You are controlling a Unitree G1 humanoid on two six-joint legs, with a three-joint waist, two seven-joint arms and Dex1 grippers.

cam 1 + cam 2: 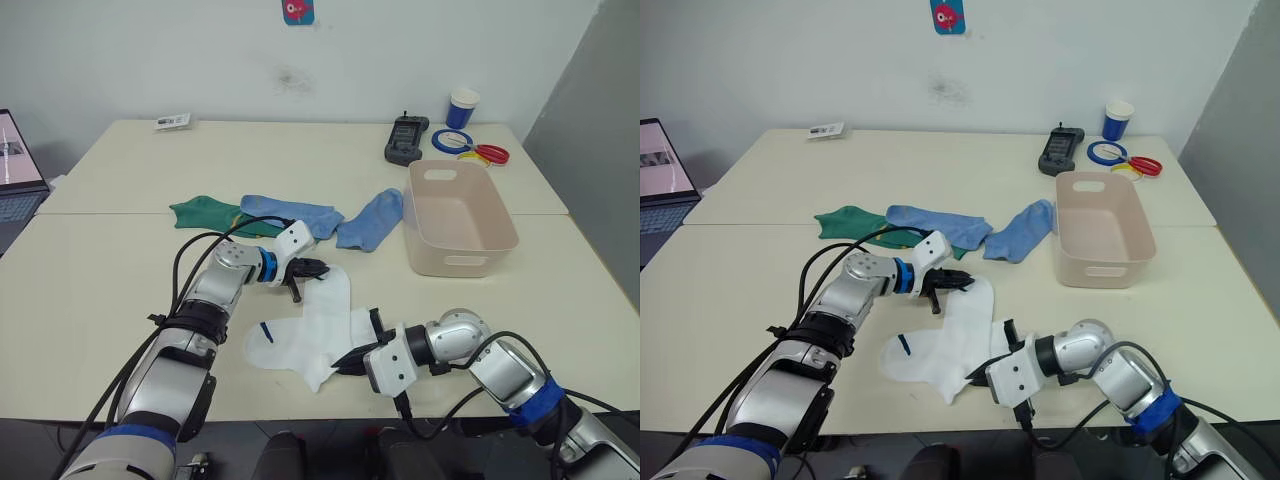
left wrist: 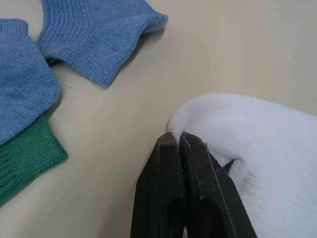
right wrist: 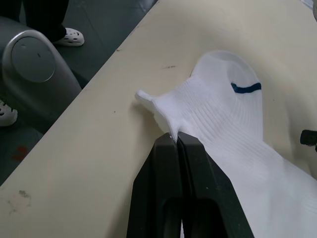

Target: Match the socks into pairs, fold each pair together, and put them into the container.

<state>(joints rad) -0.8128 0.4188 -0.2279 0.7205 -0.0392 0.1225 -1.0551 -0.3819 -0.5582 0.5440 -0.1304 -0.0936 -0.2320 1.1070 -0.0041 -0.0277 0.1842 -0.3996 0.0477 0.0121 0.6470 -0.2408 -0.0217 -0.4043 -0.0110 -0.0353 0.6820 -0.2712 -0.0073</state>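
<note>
White sock fabric [image 1: 310,325] with a small blue mark lies in an L shape near the table's front edge; I cannot tell whether it is one sock or two stacked. My left gripper [image 1: 318,268] is shut on its far end [image 2: 257,148]. My right gripper [image 1: 345,362] is shut on the ribbed cuff [image 3: 198,119] at the near end. Behind them lie two light blue socks [image 1: 290,213] [image 1: 370,220] and a dark green sock [image 1: 205,213], partly under the left blue one. The pale pink container [image 1: 495,215] stands to the right with nothing showing inside.
At the back right are a black handheld device [image 1: 405,138], a blue-and-white cup [image 1: 462,107], and blue [image 1: 452,140] and red [image 1: 490,154] rings. A laptop [image 1: 15,165] sits at the far left and a small card [image 1: 173,122] at the back.
</note>
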